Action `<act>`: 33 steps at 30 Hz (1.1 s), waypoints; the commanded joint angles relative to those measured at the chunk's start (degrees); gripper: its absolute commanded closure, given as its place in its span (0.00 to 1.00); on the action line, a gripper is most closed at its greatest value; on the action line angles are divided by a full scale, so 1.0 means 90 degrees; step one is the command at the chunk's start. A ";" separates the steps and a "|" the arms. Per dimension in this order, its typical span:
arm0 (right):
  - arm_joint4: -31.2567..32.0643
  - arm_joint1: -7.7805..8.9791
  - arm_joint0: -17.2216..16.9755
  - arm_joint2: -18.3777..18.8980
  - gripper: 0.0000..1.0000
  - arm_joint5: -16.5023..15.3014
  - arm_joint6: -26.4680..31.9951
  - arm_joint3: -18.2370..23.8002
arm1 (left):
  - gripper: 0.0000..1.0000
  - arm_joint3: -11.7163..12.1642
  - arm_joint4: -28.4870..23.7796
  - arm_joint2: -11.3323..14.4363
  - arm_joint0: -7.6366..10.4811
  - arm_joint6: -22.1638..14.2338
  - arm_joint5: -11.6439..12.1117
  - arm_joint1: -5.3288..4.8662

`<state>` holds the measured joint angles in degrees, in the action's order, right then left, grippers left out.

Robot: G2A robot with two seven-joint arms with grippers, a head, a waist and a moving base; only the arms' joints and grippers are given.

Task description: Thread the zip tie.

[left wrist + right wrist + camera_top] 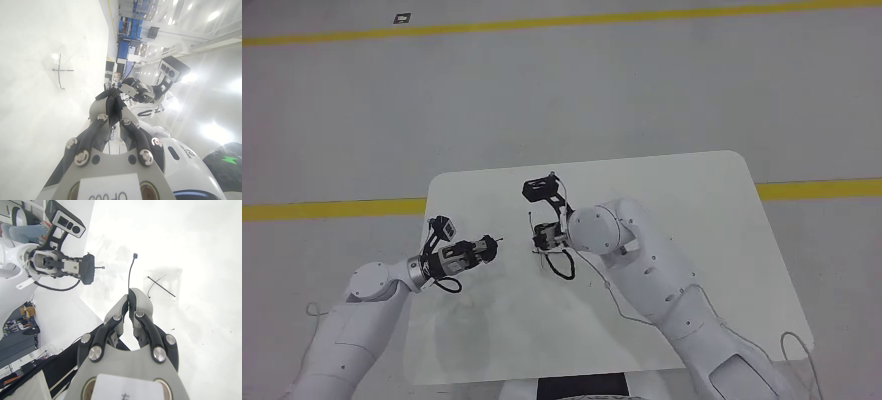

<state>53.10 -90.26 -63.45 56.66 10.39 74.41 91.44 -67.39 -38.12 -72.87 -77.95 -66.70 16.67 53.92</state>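
Both grippers clamped on zip ties above the desk [692, 200].
The right gripper [129, 298], over the desk's middle, pinches a zip tie [130, 273], head end free. The left gripper [91, 268], nearer the left edge, is closed on a second tie [100, 267]. Spare ties [156, 282] lie in a clear tray [175, 275].

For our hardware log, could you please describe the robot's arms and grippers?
The left arm and right arm have rounded white shells. The left gripper and right gripper each have a grey palm plate with a white label, black linkage bars with silver pins, and grey fingers with black pads. Each wrist carries a boxy camera on a black bracket, with a black cable looping beside it.
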 commanded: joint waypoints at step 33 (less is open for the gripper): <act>-0.1057 0.0310 -0.1744 0.0387 1.00 -0.0584 -0.1849 0.1267 | 1.00 0.0000 0.0000 0.0000 0.0000 0.0000 0.0000 0.0000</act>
<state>42.44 -87.56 -78.15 60.79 5.39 60.37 102.74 -67.39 -38.12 -72.87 -77.95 -66.70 16.67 53.92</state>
